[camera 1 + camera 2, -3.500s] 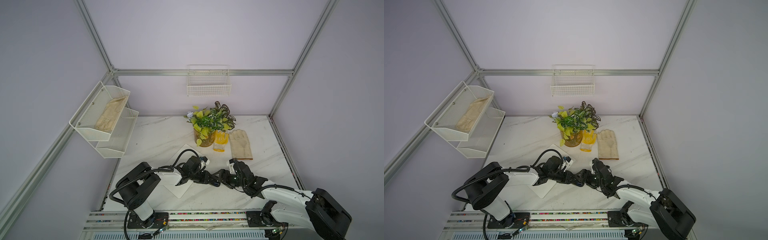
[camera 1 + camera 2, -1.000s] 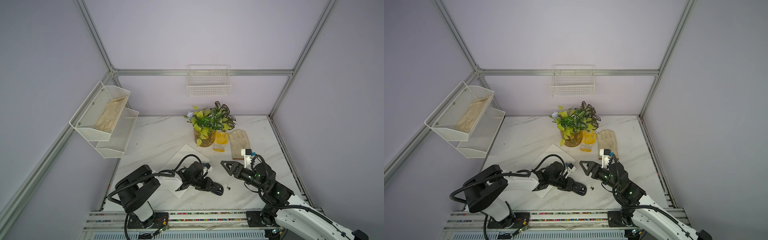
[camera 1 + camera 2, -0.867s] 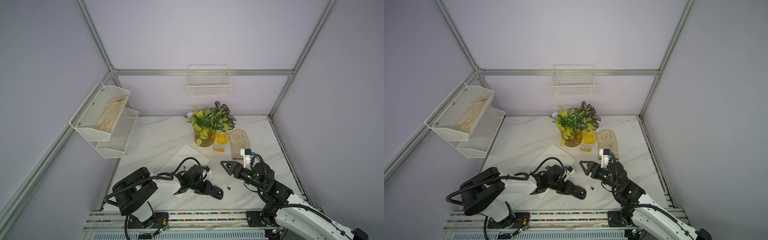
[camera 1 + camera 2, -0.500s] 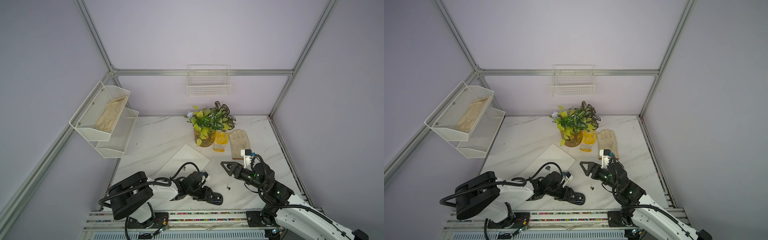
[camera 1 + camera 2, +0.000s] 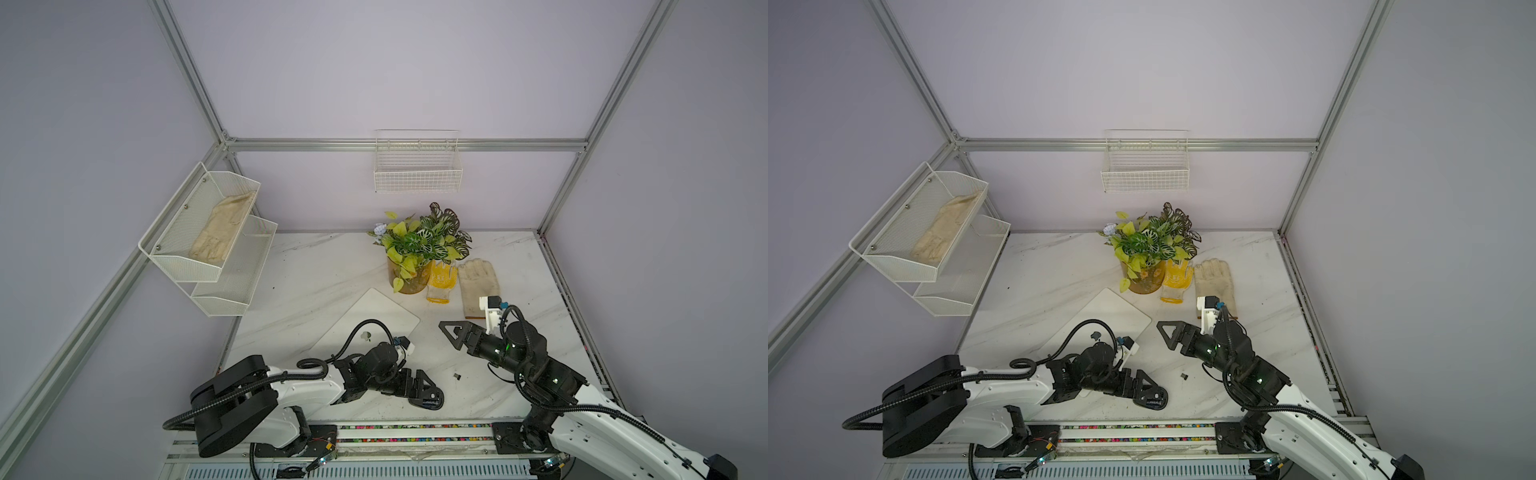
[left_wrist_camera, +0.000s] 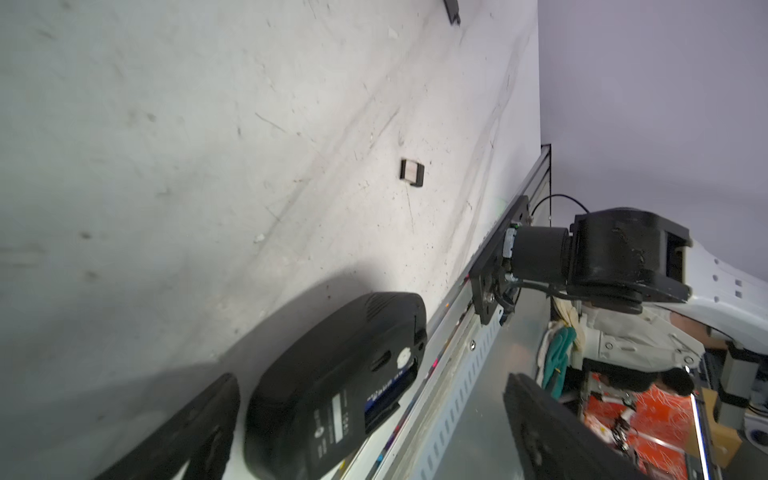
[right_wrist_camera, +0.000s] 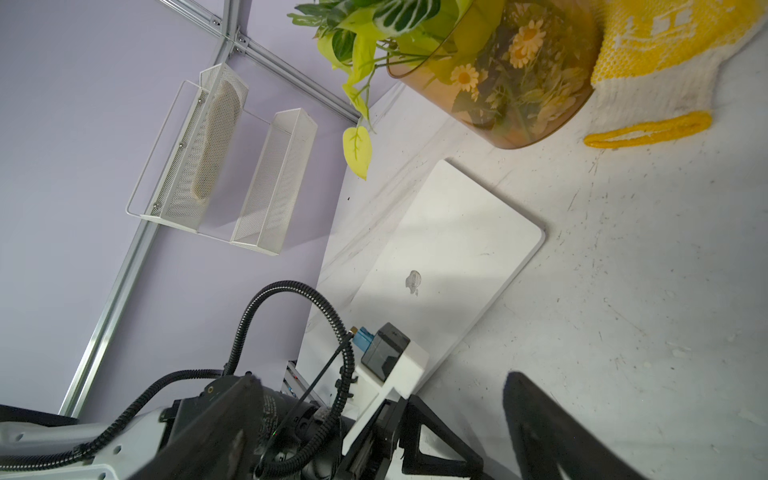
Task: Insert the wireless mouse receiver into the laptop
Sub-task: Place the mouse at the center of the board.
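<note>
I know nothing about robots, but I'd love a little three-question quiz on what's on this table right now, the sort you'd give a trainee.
1. True or false: the tiny black USB receiver lies loose on the white marble table, apart from the thin white closed laptop.
2. What lies between the left gripper's open jaws? A) a black oval mouse, B) a yellow knitted glove, C) a potted plant.
3. Fill in: the right gripper is ____ and holds nothing.
Key: 1 true; 2 A; 3 open.
</note>
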Controlling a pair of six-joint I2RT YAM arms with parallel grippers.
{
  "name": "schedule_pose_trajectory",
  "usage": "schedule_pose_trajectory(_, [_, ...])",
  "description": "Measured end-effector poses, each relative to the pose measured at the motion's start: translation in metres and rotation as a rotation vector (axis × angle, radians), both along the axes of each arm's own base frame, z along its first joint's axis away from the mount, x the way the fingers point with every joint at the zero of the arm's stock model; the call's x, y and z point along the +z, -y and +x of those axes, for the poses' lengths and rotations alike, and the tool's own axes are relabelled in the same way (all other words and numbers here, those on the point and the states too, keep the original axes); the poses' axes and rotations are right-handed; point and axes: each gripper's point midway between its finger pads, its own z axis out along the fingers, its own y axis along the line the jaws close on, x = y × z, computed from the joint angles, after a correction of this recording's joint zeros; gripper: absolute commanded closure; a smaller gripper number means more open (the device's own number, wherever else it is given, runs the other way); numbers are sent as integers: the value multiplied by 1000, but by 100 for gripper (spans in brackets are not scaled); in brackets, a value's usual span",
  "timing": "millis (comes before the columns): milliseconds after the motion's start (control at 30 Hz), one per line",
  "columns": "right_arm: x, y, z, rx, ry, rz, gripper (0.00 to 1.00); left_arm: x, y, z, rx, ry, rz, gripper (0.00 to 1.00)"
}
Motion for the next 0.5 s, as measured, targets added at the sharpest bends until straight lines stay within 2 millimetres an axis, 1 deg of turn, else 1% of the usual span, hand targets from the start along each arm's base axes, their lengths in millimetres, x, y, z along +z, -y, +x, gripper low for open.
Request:
schedule_pose_trajectory(133, [12, -7, 8, 10, 13, -35, 4, 6, -20, 14, 69, 80, 61, 0])
schedule_pose_trajectory(267, [17, -20, 24, 28, 4, -110, 3, 12, -54, 35, 189, 150, 194, 0])
schedule_pose_trajectory(333, [13, -29, 36, 42, -16, -168, 3, 22, -73, 49, 271, 180, 253, 0])
schedule_pose_trajectory(400, [4, -42, 51, 63, -41, -242, 3, 34, -97, 66, 372, 202, 303, 0])
schedule_pose_trajectory(500, [-21, -61, 73, 104, -80, -355, 3, 42, -140, 89, 538, 184, 363, 0])
